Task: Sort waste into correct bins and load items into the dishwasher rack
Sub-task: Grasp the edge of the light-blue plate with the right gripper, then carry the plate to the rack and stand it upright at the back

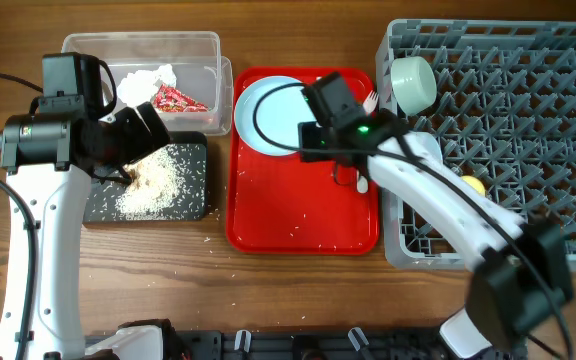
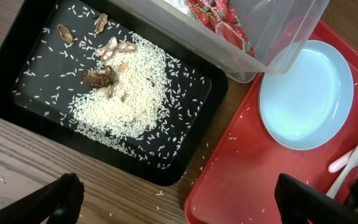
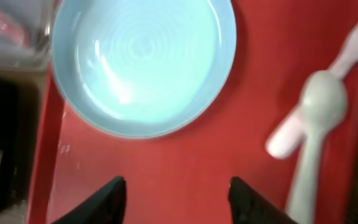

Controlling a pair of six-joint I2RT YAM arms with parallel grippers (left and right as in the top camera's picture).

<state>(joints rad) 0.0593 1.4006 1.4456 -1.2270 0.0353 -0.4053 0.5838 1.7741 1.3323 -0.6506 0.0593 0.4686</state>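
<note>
The pale blue plate (image 1: 263, 105) (image 2: 306, 93) (image 3: 145, 56) lies at the back of the red tray (image 1: 308, 215). My right gripper (image 1: 308, 145) (image 3: 176, 199) is open and empty, low over the tray just in front of the plate. A white fork (image 3: 284, 138) and a pale spoon-like utensil (image 3: 319, 106) lie to its right. My left gripper (image 1: 133, 150) (image 2: 182, 202) is open and empty above the black tub (image 1: 193, 150) (image 2: 36, 106), which holds rice and brown bits (image 2: 123, 99). The clear tub (image 1: 138, 40) holds the red wrapper (image 1: 178, 98) and tissue (image 1: 153, 78).
The grey rack (image 1: 568, 30) at the right holds a pale bowl (image 1: 413, 85) and a yellow cup (image 1: 475, 185). Loose grains lie on the tray (image 2: 247, 180) and on the wood between the tray and the black tub. The right arm crosses the rack's left front corner.
</note>
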